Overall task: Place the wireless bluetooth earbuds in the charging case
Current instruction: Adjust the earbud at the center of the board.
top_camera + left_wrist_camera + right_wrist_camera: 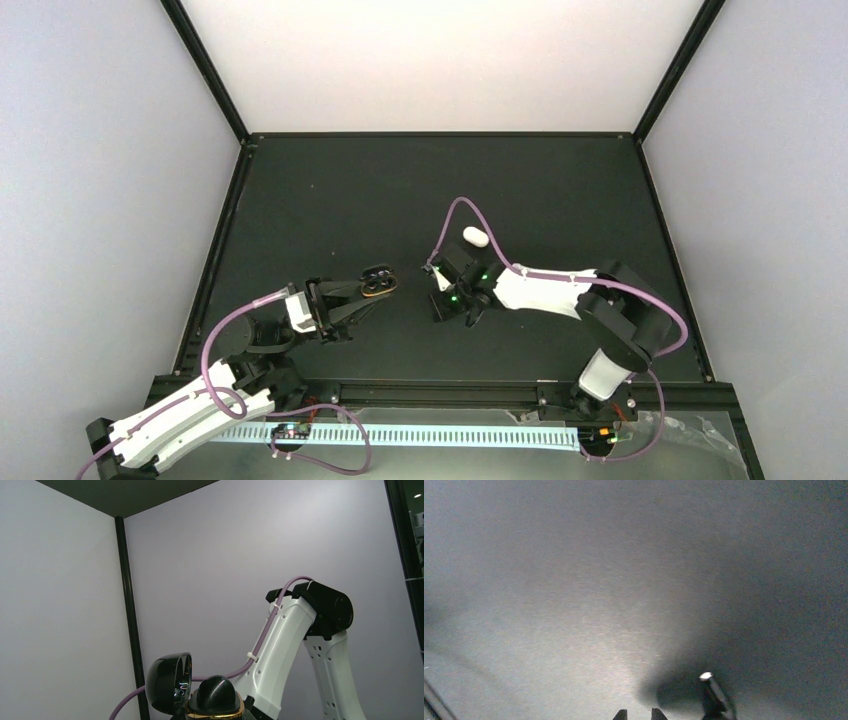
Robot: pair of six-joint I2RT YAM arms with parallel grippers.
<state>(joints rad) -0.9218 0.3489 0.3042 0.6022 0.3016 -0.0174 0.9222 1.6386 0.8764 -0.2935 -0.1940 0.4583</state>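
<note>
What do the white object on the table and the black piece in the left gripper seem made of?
The white object: likely smooth white plastic, evenly bright, though small here. The black piece in the left gripper: probably polished plastic, given mirror-like reflections, with a metallic-looking gold band.

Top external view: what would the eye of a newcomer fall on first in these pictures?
Most striking is the glossy black shell with a gold rim, its lid open, held in the left end effector left of the table's centre. Next comes a small white oval, bright against the dark table, lying just beyond the right end effector.
</note>
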